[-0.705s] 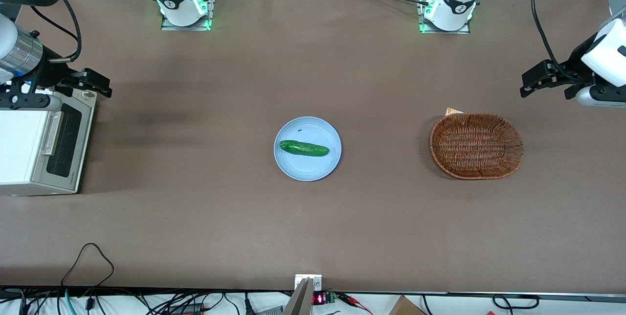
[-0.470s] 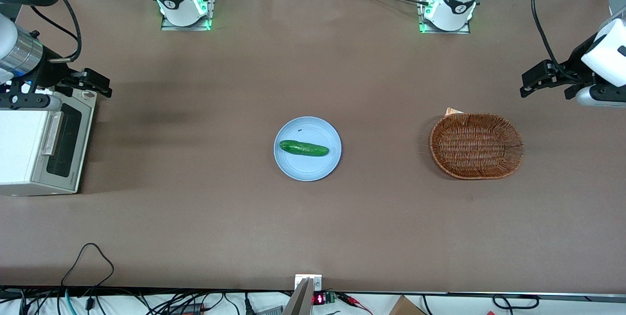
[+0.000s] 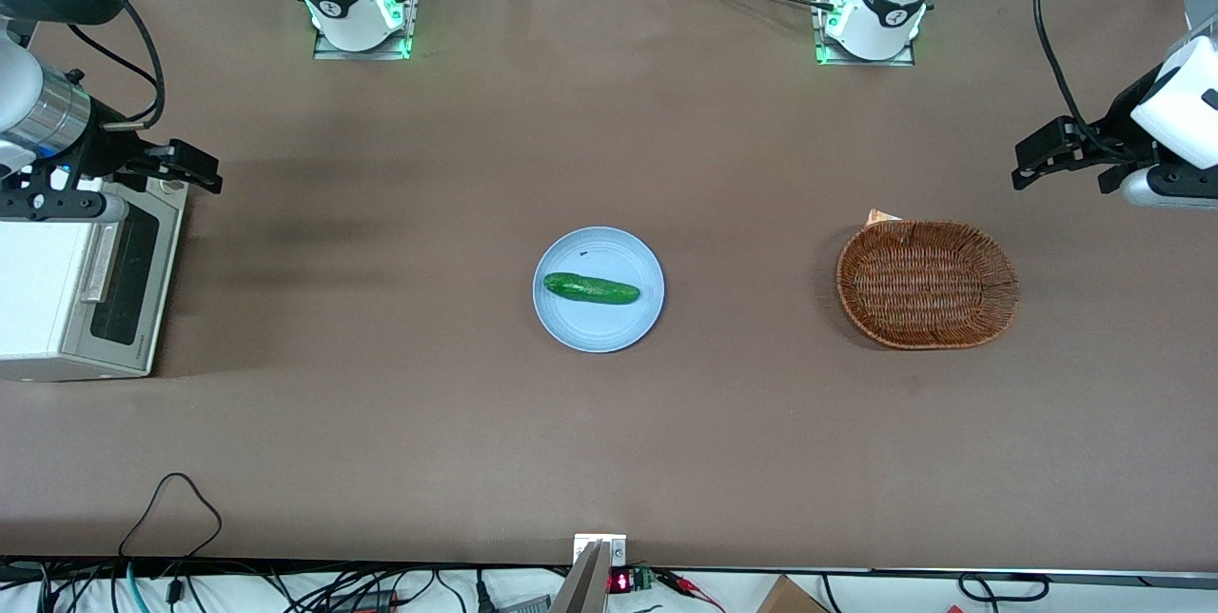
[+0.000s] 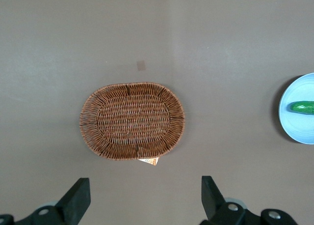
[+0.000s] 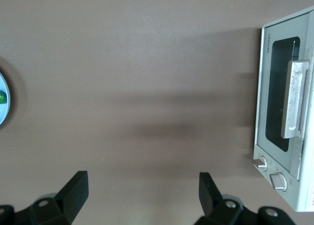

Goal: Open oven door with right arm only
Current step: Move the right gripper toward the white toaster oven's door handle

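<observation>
While approach to the oven is under way, shown largest to smallest: brown table point(image 3: 609, 423); right arm point(image 3: 43, 108), at the working arm's end of the table, above the oven's upper edge; cream toaster oven point(image 3: 57, 294), resting on the table at that same end; oven door point(image 3: 128, 275), shut flush against the body, dark window toward the table's middle; gripper point(image 3: 186, 170), hanging above the oven's knob corner, fingers point(image 5: 73, 188) spread wide with nothing between them; pale bar handle point(image 5: 293, 98), mounted along the door's upper edge. Also on the table, well apart from the oven: wicker basket point(image 3: 928, 285), toward the parked arm's end; blue plate point(image 3: 598, 332), near the middle, carrying a cucumber point(image 3: 590, 288).

Step in hand, as judged: positioning only, no contact with door or handle. Door and handle nearer to the front camera than the gripper, and lower; gripper over the knob end, apart from the bar.

Next move, as judged: travel along the door toward the handle's middle, descent until the open fingers straddle the bar, closure, then a pull outward and downward about the hinge on the lower edge.
</observation>
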### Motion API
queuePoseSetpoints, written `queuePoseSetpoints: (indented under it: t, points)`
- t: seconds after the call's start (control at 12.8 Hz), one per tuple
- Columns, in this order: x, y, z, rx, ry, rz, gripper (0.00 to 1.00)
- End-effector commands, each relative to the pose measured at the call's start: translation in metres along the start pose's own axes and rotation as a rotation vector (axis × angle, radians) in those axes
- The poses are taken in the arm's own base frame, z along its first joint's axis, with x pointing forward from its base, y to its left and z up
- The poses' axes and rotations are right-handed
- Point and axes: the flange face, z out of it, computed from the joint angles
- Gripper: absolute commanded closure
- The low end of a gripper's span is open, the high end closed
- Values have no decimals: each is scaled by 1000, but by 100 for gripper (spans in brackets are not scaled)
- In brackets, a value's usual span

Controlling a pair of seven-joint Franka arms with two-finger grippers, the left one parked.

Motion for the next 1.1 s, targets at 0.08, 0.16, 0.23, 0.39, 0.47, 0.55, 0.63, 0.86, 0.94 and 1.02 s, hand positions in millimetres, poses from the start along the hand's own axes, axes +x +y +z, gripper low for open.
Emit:
queuePoseSetpoints:
  t: [0.08, 0.16, 0.23, 0.39, 0.47, 0.55, 0.63, 0.86, 0.94, 1.02]
  points:
    - [-6, 3, -2, -7, -72, 10, 0]
    - [-6, 3, -2, -7, -74, 10, 0]
    - [-6, 3, -2, -8, -73, 9, 1]
    - [-6, 3, -2, -16, -71, 8, 60]
    - [-6, 3, -1, -10, -76, 13, 92]
    - [-6, 5, -3, -8, -73, 16, 100]
    - [-6, 6, -3, -6, -71, 19, 100]
    - [-6, 6, -3, -7, -71, 18, 100]
    - [-6, 6, -3, -7, -71, 18, 100]
    - [-6, 6, -3, -7, -71, 16, 99]
